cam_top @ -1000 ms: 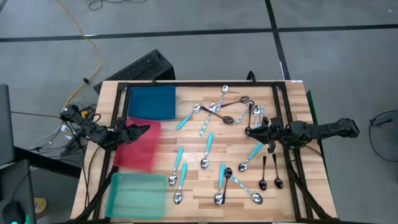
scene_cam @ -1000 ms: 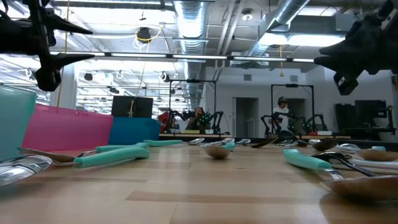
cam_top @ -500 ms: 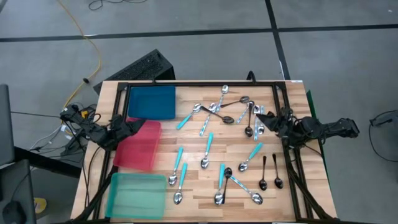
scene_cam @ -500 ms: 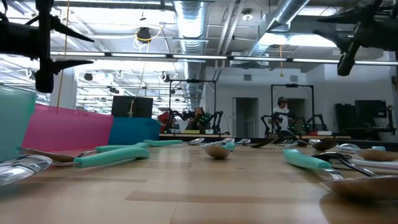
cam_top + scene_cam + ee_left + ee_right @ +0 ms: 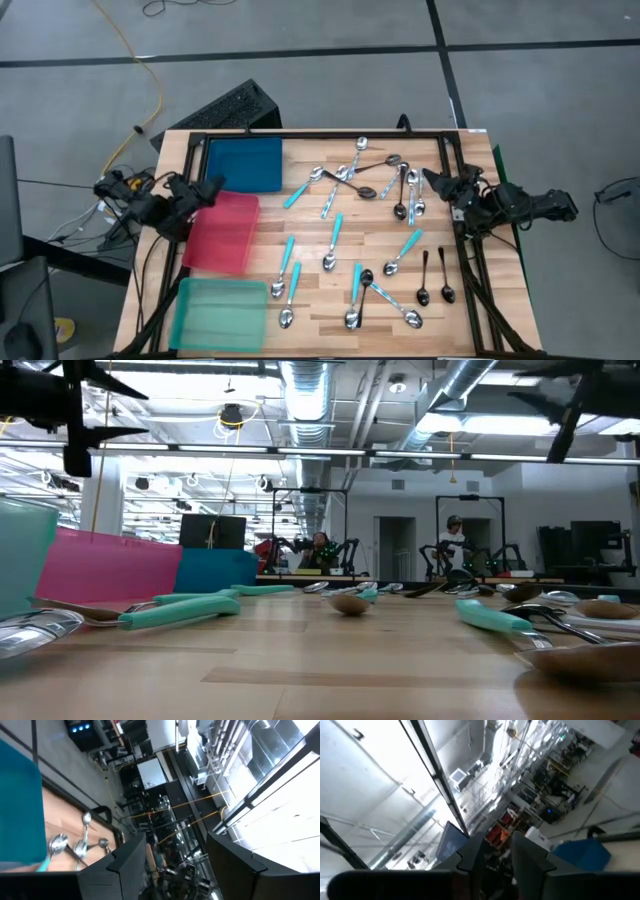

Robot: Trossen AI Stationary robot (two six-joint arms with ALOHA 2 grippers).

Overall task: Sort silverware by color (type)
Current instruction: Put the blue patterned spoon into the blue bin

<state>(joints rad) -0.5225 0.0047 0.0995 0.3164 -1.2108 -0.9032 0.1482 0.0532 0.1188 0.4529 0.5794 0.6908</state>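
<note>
Small spoons lie flat across the wooden table (image 5: 310, 300). Turquoise-handled ones (image 5: 290, 255) are in the middle, two black ones (image 5: 435, 282) are near the right edge, and shiny and dark ones are bunched at the far middle (image 5: 360, 180). My left gripper (image 5: 210, 188) hovers open above the red tray's far corner. It shows high at the low view's left (image 5: 125, 408), and its fingers frame only the room (image 5: 175, 842). My right gripper (image 5: 430, 180) hovers open over the right rail beside the far bunch, with nothing between its fingers (image 5: 495, 842).
Three flat trays lie along the left side: blue (image 5: 243, 163) at the far end, red (image 5: 225, 235) in the middle, teal (image 5: 220, 312) nearest. A black frame rail (image 5: 320, 135) runs around the table. A bulky black box lies on the floor beyond the far edge.
Both grippers have risen and tipped their fingers upward while rolling. The left one has drawn back toward the table's left and far edges, off the red tray's middle. The right one has drawn back toward the right edge and farther away. No spoon has moved.
</note>
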